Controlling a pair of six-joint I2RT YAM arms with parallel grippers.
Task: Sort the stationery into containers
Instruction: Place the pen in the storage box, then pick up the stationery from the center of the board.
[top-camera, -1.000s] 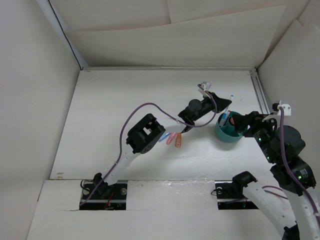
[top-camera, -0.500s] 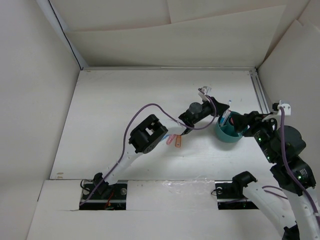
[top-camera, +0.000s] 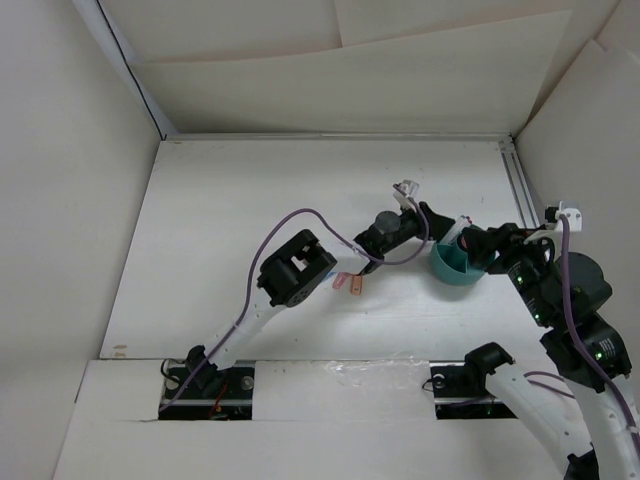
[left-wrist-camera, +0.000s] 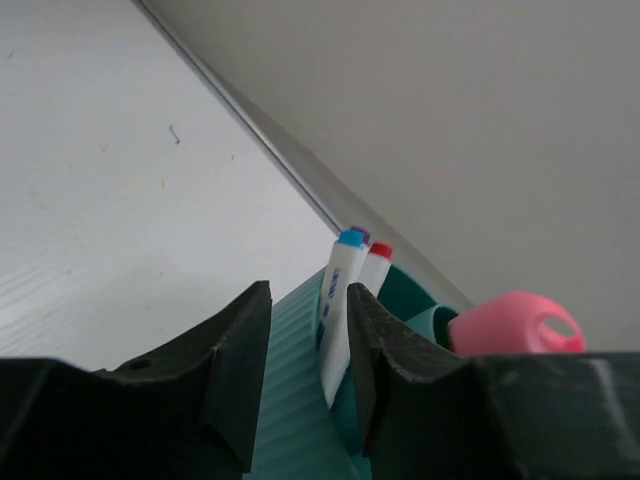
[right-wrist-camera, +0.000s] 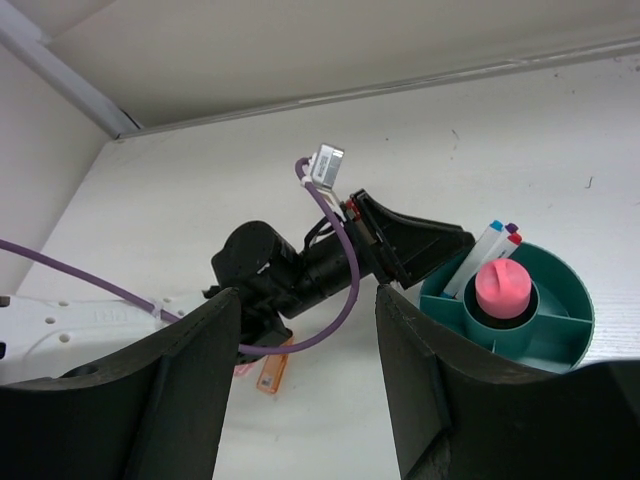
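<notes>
Leftmost on the white table (top-camera: 220, 230), a pink marker (top-camera: 343, 282) and an orange marker (top-camera: 357, 287) lie side by side, flat, just beside the left arm's elbow and well apart from the cup. The right wrist view shows the orange marker (right-wrist-camera: 275, 370) clearly; the pink one is mostly hidden behind a finger.

Next, the left gripper (top-camera: 445, 235) reaches across to the far-left rim of the teal cup (top-camera: 455, 270). A purple cable (top-camera: 300, 213) loops along that arm. In the left wrist view its fingers (left-wrist-camera: 230, 370) are parted, and the cup's ribbed outer wall (left-wrist-camera: 300, 410) shows through the gap. A white pen with a blue tip (left-wrist-camera: 343, 300) stands in the cup, close against the right-hand finger's edge but with clear space to the other finger, so nothing looks pinched. A red-tipped pen (left-wrist-camera: 376, 262) leans just behind it.

Inside the cup, the right wrist view shows dividers and a round middle cell holding the pink-capped glue stick (right-wrist-camera: 500, 287), upright. Both pens sit in the outer compartment on the cup's left side, tilted outward, tips up.

Rightmost, the right gripper (top-camera: 478, 245) hovers above the cup's right side. Its fingers (right-wrist-camera: 190, 390) are spread wide with nothing between them, touching nothing.
</notes>
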